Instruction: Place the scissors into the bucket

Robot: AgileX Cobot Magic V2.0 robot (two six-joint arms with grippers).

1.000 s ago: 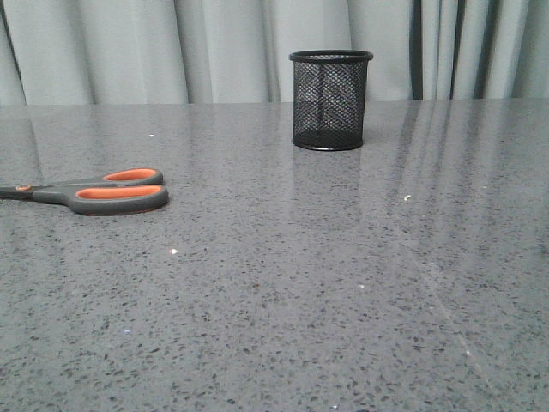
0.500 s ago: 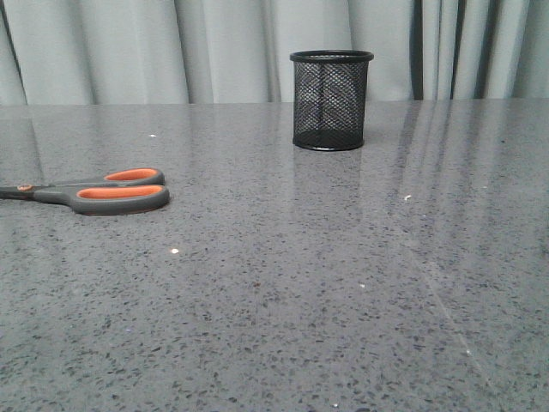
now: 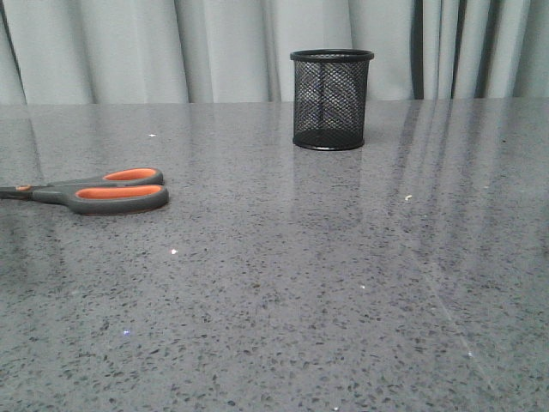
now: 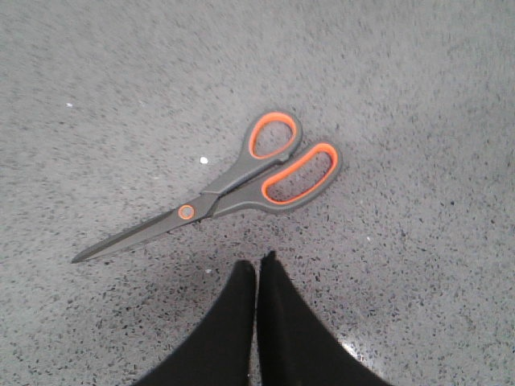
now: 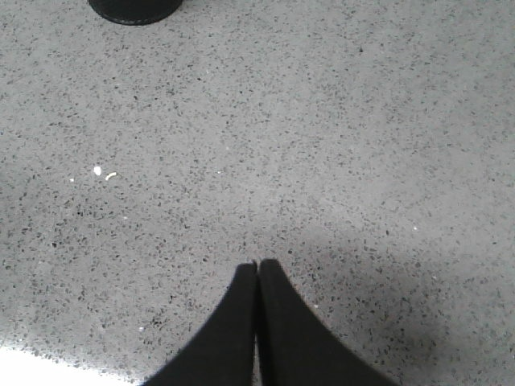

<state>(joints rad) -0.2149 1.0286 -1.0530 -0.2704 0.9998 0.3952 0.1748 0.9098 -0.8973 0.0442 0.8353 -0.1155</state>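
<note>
The scissors [image 3: 103,192] lie flat at the left of the table, grey handles with orange-lined loops toward the middle, dark blades running off the left edge of the front view. In the left wrist view the scissors [image 4: 241,182] lie whole just beyond my left gripper [image 4: 257,264], which is shut, empty and hangs above the table. The bucket [image 3: 331,99], a black wire-mesh cup, stands upright at the back centre. Only the bucket's base [image 5: 134,10] shows in the right wrist view, far from my right gripper [image 5: 257,265], which is shut and empty. Neither gripper shows in the front view.
The speckled grey tabletop [image 3: 326,275] carries a few small white crumbs [image 5: 103,172]. A pale curtain [image 3: 214,47] hangs behind the far edge of the table.
</note>
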